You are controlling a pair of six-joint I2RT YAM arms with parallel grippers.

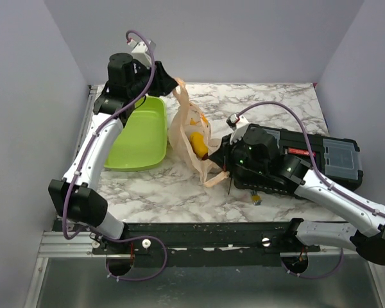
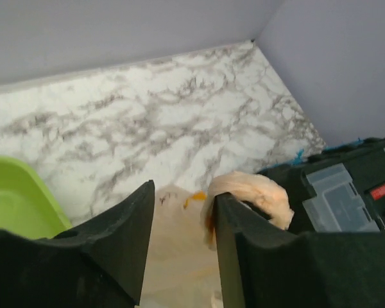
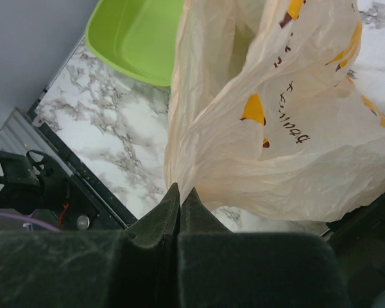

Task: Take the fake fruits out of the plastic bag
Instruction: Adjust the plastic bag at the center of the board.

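Bag (image 1: 191, 138) stretched across mid tabletop (image 1: 269, 96) between both arms, left fingers (image 2: 131, 237) narrowly apart at its far handle, right fingers (image 3: 155, 231) pinched together on its near edge, yellow fruit (image 1: 197, 144) apparently inside, green tray (image 1: 141, 135) just left.

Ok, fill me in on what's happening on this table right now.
The right arm has hold of the plastic bag, which stands pulled up on the marble table. The left gripper is partly open at its upper part beside the green tray; the right gripper is shut on its lower edge, in front of a black toolbox. A yellow fake fruit shows through the plastic, still inside. Nothing lies in the visible part of the tray.
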